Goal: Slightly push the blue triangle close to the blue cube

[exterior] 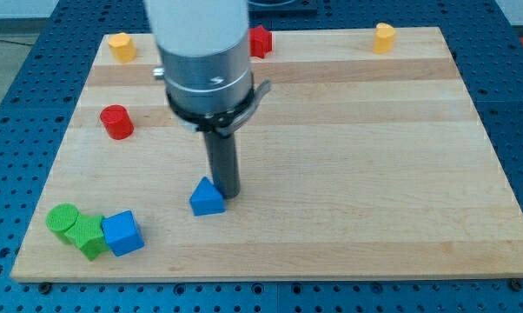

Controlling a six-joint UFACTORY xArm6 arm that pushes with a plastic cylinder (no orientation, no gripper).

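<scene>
The blue triangle (207, 197) lies on the wooden board (348, 174) in the lower left-centre. My tip (227, 192) stands right at its upper right side, touching or nearly touching it. The blue cube (122, 233) sits further to the view's lower left, about a block's width or more away from the triangle, next to two green blocks.
A green cylinder (62, 219) and another green block (89, 236) sit left of the blue cube. A red cylinder (117, 122) is at the left. A yellow block (121, 45), a red block (261, 41) and a yellow block (383, 37) line the top edge.
</scene>
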